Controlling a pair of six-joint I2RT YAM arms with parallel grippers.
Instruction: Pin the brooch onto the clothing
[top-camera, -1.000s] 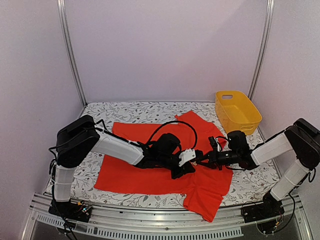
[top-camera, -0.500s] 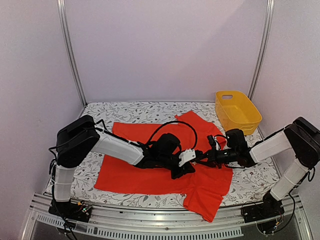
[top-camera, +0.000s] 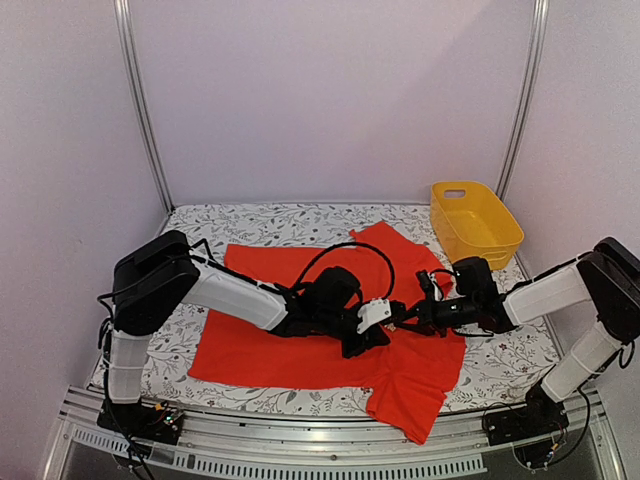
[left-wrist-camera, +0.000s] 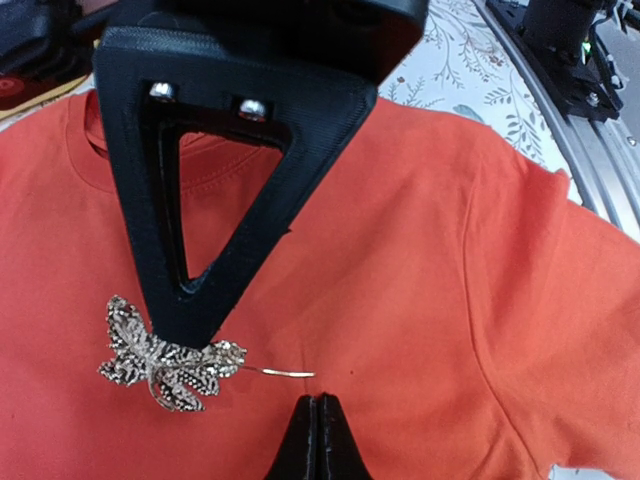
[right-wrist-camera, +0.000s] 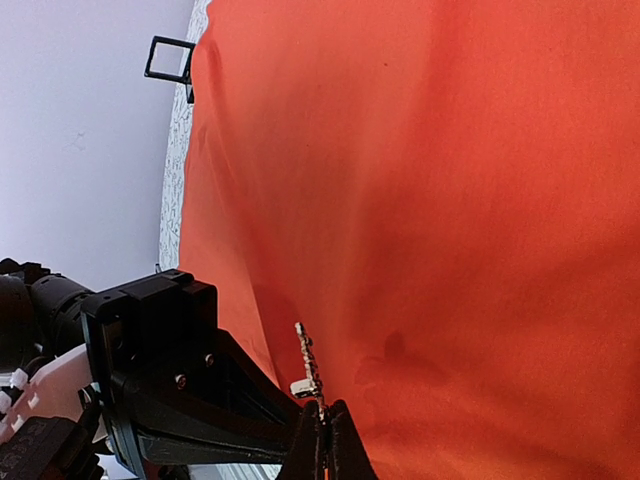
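Arms: two, both reaching in over the middle of the shirt, hands nearly tip to tip.
Left hand (left-wrist-camera: 318, 425): fingers pressed together with no gap. Tips sit low at the red fabric, just beside the pin's free end. Cannot tell whether any cloth is caught between them.
Right hand (right-wrist-camera: 325, 432): fingers closed, gripping the brooch, which stands edge-on at the tips in its own wrist view.
Brooch (left-wrist-camera: 165, 358): one glittery silver-gold leaf cluster. It sits against the shirt's chest below the round neck, with the right hand's black triangular finger (left-wrist-camera: 200, 200) over its top edge.
Pin (left-wrist-camera: 285, 373): one thin wire running sideways out of the brooch over the fabric.
T-shirt (top-camera: 290, 345): one, red-orange, spread on the bench, one end hanging past the near edge.
Basket (top-camera: 487, 248): one, yellow, at the far right corner, apart from the shirt.
Bench (top-camera: 250, 222): one, with a floral cover.
Black square frame (right-wrist-camera: 168, 58): one, small, beyond the shirt's edge. Too small to identify.
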